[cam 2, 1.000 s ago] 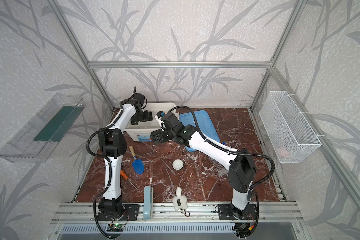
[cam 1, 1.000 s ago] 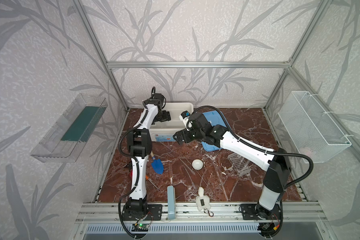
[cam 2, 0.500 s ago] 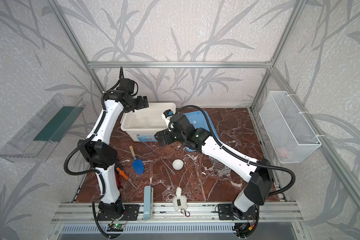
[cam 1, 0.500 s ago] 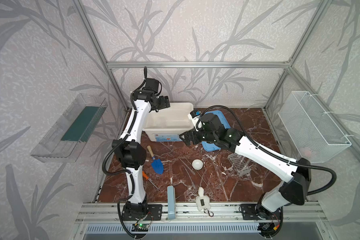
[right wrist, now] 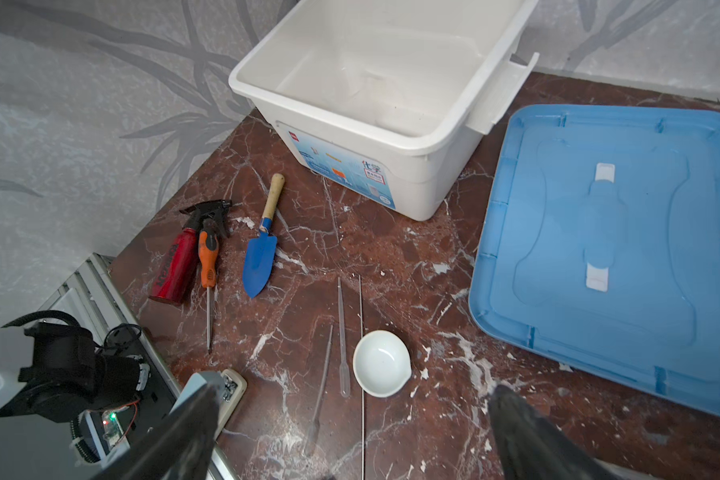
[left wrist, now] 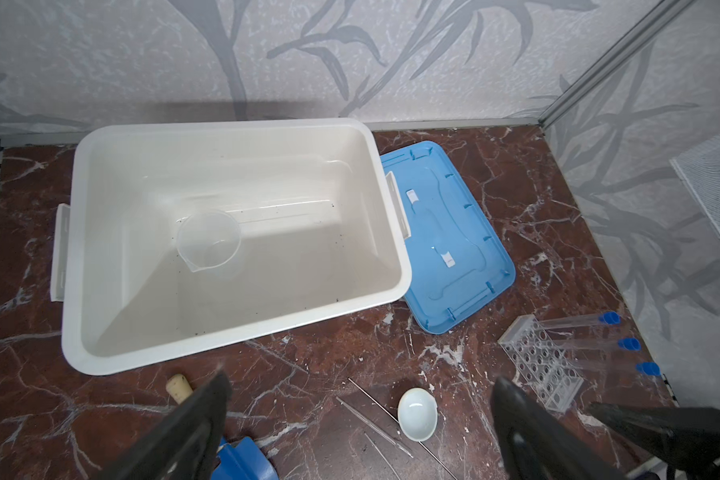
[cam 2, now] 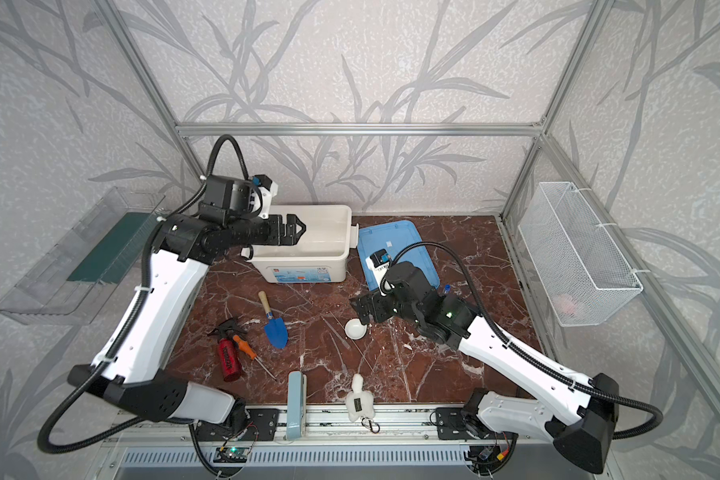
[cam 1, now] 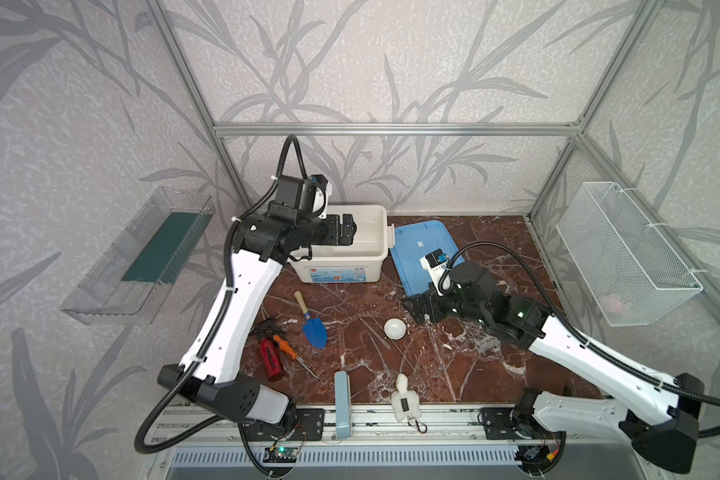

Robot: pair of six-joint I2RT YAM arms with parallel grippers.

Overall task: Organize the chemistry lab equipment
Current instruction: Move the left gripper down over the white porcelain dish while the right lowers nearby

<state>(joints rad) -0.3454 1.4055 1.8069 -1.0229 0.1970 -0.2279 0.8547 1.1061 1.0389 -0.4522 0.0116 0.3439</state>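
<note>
A clear beaker (left wrist: 208, 245) stands inside the white bin (cam 1: 381, 232). My left gripper (cam 1: 348, 230) hovers open and empty above the bin's left part. The small white dish (cam 1: 394, 328) sits mid-table with thin clear rods (right wrist: 341, 332) lying beside it. Just right of the dish, my right gripper (cam 1: 416, 307) is open and empty, well above the table. The clear tube rack (left wrist: 541, 365) lies on its side with blue-capped tubes (left wrist: 578, 332) in it, near the right wall. In both top views the right arm mostly hides the rack.
The bin's blue lid (cam 1: 422, 249) lies flat right of the bin. A blue trowel (cam 1: 314, 330), orange screwdriver (cam 1: 285, 347) and red spray bottle (cam 1: 271, 361) lie front left. A white plush toy (cam 1: 404, 401) and pale blue bar (cam 1: 341, 399) sit at the front edge. A wire basket (cam 1: 624, 253) hangs on the right wall.
My left arm has risen out of the bin and swung back over its left part. My right gripper has drawn back from the bin's front toward the white dish.
</note>
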